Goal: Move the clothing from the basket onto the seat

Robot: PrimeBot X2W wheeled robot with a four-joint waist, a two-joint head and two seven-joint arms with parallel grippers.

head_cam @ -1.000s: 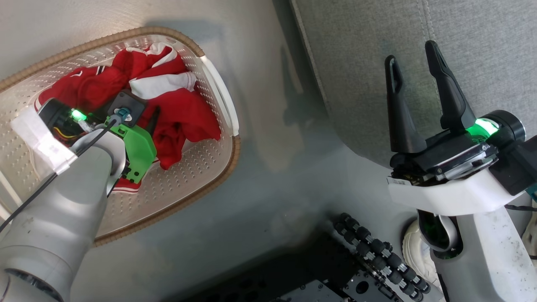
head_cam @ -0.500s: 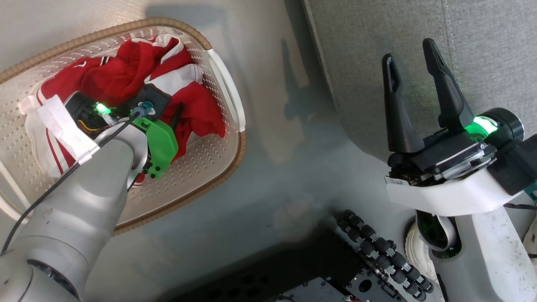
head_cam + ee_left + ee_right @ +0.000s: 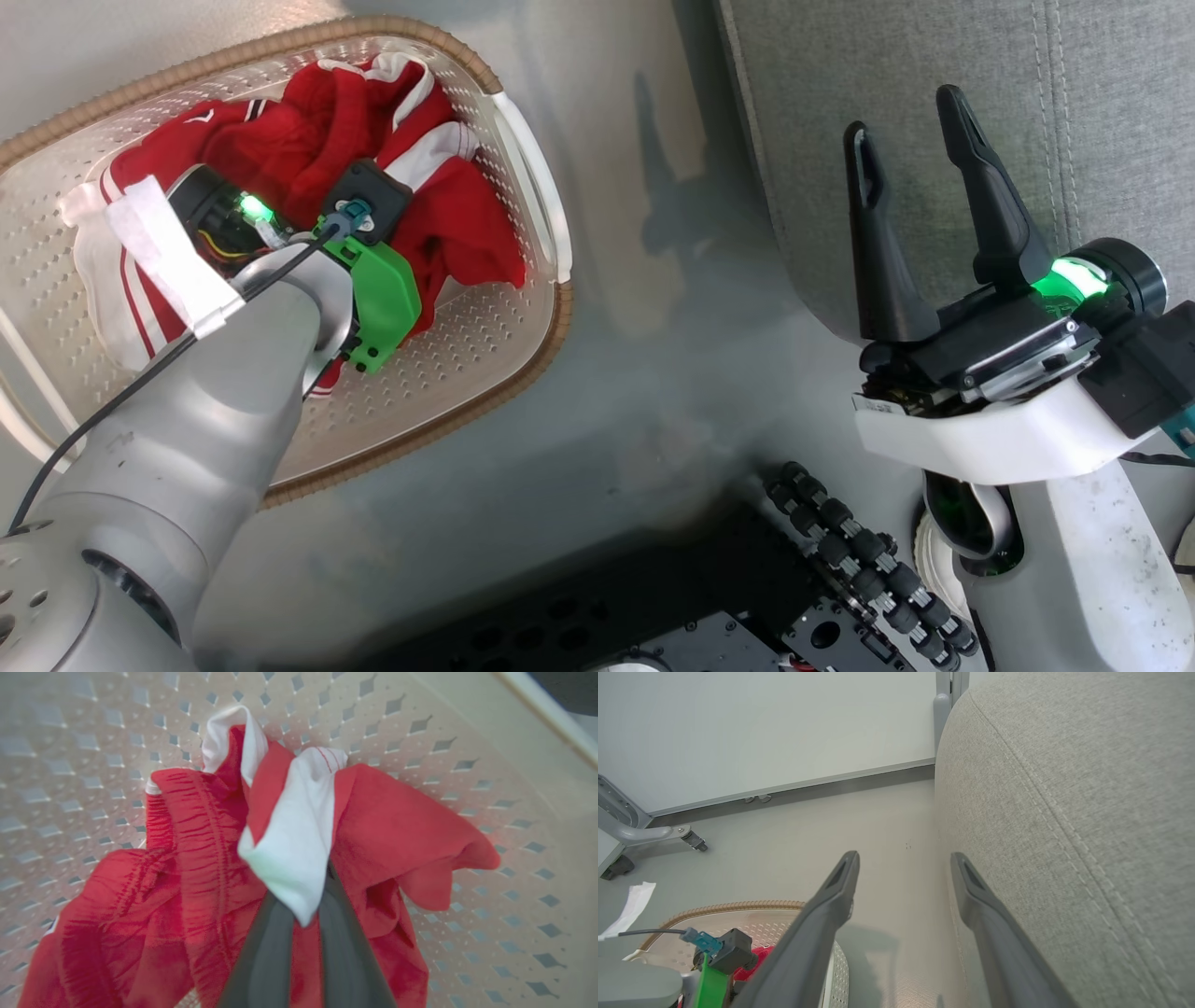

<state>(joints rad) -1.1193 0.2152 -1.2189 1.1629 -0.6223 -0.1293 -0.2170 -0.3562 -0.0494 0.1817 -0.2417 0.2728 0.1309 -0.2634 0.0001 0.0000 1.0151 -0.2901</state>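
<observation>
Inside the cream-white perforated plastic basket (image 3: pixel 556 322) with its brown woven-look rim, the soft red sports clothing (image 3: pixel 308 149) with white stripes and trim lies in a crumpled heap. The robot's left pincer (image 3: pixel 303 905) reaches down into the heap. Its two dark fingers (image 3: pixel 266 961) stand close together, clenched on a fold of the clothing, white and red, which bunches up over the tips. The basket stands on a pale grey floor (image 3: pixel 653 420). Beside it, across a strip of that floor, rises the large light-grey fabric-upholstered seat (image 3: pixel 840 56) with its stitched seam. The right pincer (image 3: pixel 901 112) hangs before the seat's edge, well apart from the basket, its fingers spread wide and gripping nothing.
</observation>
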